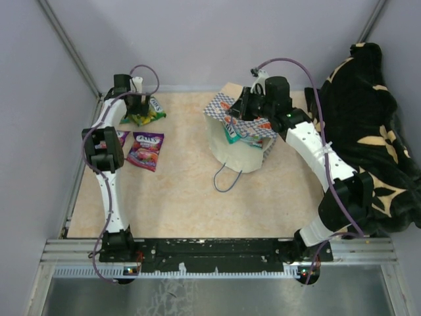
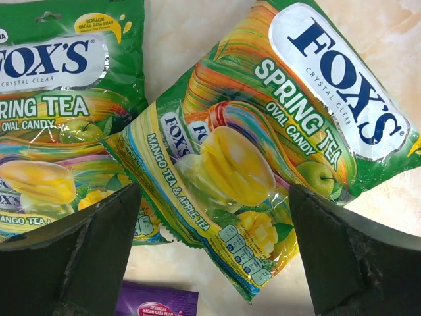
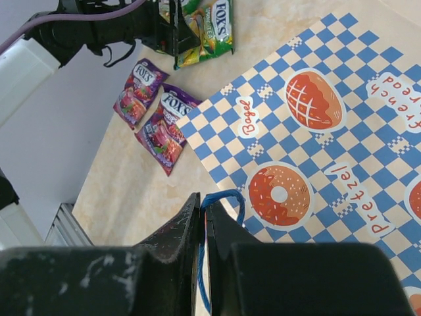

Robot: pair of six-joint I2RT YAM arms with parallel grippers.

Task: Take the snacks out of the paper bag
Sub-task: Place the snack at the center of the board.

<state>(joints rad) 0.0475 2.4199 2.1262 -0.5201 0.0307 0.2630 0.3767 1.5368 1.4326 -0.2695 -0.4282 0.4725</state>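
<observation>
The paper bag (image 1: 235,146) is tipped over mid-table with its checkered side facing up. A teal snack (image 1: 231,131) shows in its mouth. My right gripper (image 3: 205,212) is at the bag's top edge, shut on a blue cord handle (image 3: 227,197); from above the right gripper (image 1: 243,108) hangs over the bag's checkered side. At the far left my left gripper (image 2: 214,197) is open just above two green snacks (image 2: 263,131) (image 2: 52,99) lying on the table, touching neither. Two purple snacks (image 1: 146,150) (image 1: 120,137) lie in front of them.
A black-and-tan blanket (image 1: 368,131) is heaped along the right side, close to the right arm. The bag's other cord handle (image 1: 227,181) loops onto the table in front of it. A metal rail (image 1: 217,253) runs along the near edge.
</observation>
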